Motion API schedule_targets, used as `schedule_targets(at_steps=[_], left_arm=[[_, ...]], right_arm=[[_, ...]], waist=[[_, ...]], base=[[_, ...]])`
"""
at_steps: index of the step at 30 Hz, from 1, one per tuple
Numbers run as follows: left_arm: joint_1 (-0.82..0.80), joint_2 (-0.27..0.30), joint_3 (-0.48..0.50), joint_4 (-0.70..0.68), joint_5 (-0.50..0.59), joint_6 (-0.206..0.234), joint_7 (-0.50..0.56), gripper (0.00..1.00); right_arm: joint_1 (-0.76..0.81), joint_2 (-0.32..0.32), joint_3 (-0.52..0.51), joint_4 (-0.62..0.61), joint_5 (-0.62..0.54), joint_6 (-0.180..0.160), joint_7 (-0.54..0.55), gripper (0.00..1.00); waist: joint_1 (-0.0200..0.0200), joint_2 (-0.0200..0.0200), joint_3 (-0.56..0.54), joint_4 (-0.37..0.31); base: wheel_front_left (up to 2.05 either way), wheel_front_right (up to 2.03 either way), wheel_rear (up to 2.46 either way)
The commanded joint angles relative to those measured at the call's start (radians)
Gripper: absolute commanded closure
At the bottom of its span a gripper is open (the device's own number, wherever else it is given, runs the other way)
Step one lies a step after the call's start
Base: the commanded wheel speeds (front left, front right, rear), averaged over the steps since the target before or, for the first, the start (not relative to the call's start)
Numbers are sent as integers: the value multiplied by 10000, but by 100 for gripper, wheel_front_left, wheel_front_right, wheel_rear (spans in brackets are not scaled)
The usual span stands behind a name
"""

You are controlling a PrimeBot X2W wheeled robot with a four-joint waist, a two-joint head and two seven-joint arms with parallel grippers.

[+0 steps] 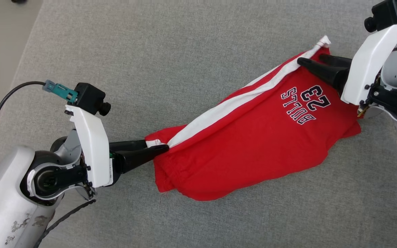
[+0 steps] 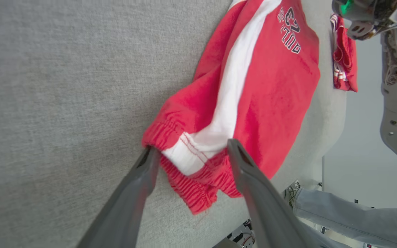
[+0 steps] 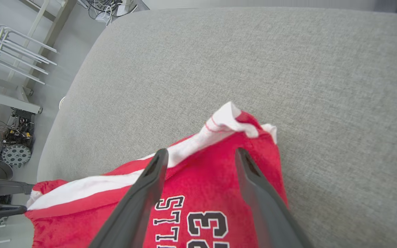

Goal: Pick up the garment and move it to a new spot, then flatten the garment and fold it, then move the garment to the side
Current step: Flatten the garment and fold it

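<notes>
We read "BULLS 23" (image 1: 305, 103) in navy, white-edged letters on the red garment (image 1: 253, 151), which has a white side stripe and lies on the grey tabletop (image 1: 184, 51). Our left pincer (image 1: 157, 145) and right pincer (image 1: 309, 59) both stand apart, one at each end.

Setting: robotics lab. Beyond the grey padded table (image 3: 288, 69) edge: tangled cables (image 3: 105, 8), white metal rack (image 3: 16, 48), wheeled machine base (image 3: 16, 151).

The shorts (image 3: 219, 193) are cut off by the right wrist view's bottom edge, their printed number halved. In the left wrist view a second red cloth (image 2: 346, 65) is partly covered by a grey robot part (image 2: 360, 27), and a trouser leg (image 2: 350, 215) is cut by the right edge.
</notes>
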Motion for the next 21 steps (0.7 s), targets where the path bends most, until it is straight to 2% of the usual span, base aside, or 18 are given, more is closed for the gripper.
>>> schedule_targets(at_steps=[1, 7, 10, 13, 15, 19, 21], left_arm=[[-78, 94, 18, 9, 37, -10, -42, 0], [355, 754, -14, -351, 314, -11, -269, 0], [540, 1261, 207, -609, 1020, -11, -871, 0], [863, 1477, 360, -868, 2145, -3, -2003, 0], [1091, 1452, 473, -1000, 2946, 159, -2964, 0], [1570, 1041, 548, -1358, 4662, 563, -5184, 0], [1893, 616, 692, -1286, 5443, 1088, -6486, 0]], right_arm=[[48, -54, 25, 35, 71, 4, -94, 0], [240, -365, 419, -129, 352, 4, -1499, 0], [488, -582, 521, -224, 350, 4, -2409, 0], [869, -840, 561, -152, 473, 4, -3225, 0], [1235, -961, 575, 11, 569, 4, -3753, 0], [1880, -1110, 777, 542, 561, 4, -4669, 0], [2128, -1064, 1019, 892, 670, 4, -4957, 0]], waist=[[0, 0, -167, -39], [0, 0, -961, -198], [0, 0, -1322, -236], [0, 0, -1689, -223], [0, 0, -1911, -164], [0, 0, -2164, 37], [0, 0, -2206, 165]], base=[[0, 0, 0], [0, 0, 0], [0, 0, 0], [0, 0, 0], [0, 0, 0], [0, 0, 0], [0, 0, 0]])
